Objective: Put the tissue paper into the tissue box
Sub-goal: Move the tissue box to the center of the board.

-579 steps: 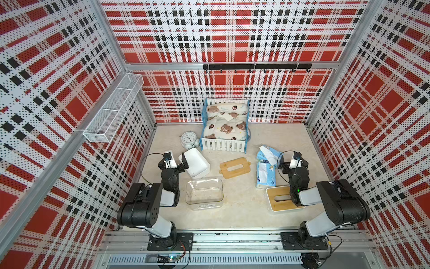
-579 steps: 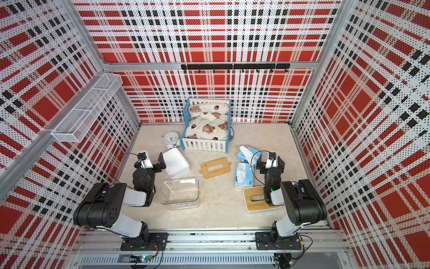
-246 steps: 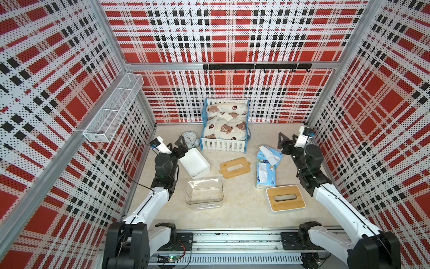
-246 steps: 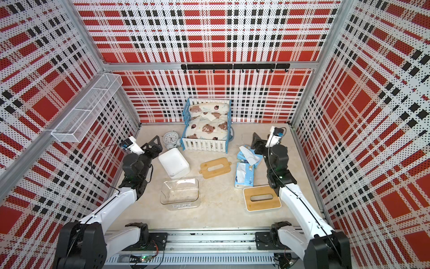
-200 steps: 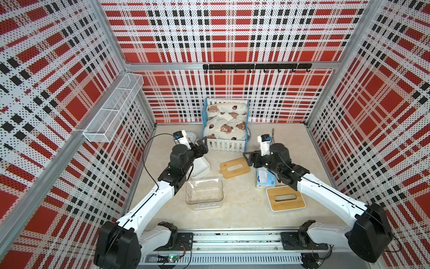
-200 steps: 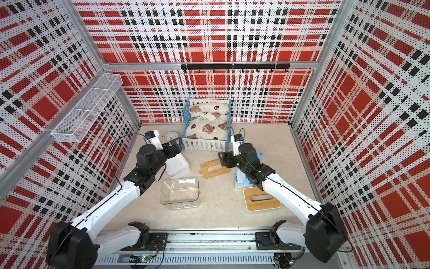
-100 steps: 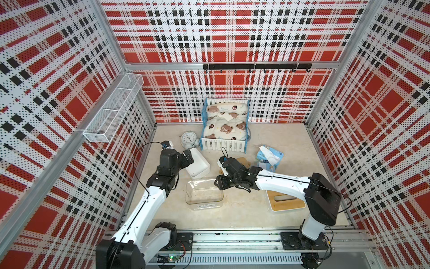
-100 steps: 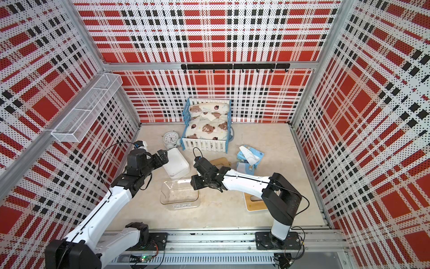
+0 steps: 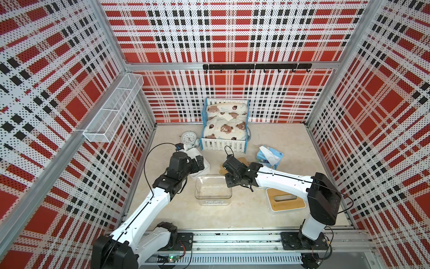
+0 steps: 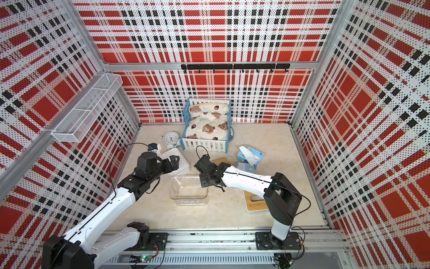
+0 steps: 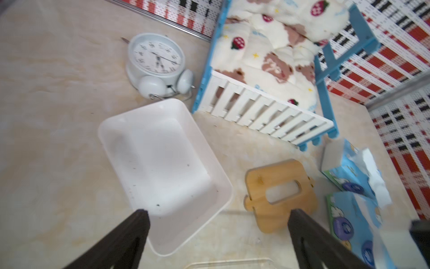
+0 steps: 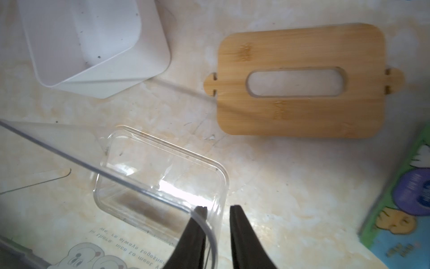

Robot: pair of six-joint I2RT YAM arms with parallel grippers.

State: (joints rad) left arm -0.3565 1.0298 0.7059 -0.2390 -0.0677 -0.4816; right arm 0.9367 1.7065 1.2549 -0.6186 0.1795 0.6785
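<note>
For pulling to the right, the rim of the clear box (image 12: 160,177) is straddled by the right gripper (image 12: 218,207), clamping unclear; the left gripper (image 11: 218,211) is spread empty.

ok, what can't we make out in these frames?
- Grip: the right gripper has its fingers either side of the clear box wall. Contact is unclear because the box wall is see-through.
- The second tissue paper pack is mostly under the right arm in both top views, and cut off at the left wrist view's edge.
- The wooden lid is largely hidden by the right arm in both top views.

Wide left gripper (image 11: 218,211), narrow right gripper (image 12: 218,207)
</note>
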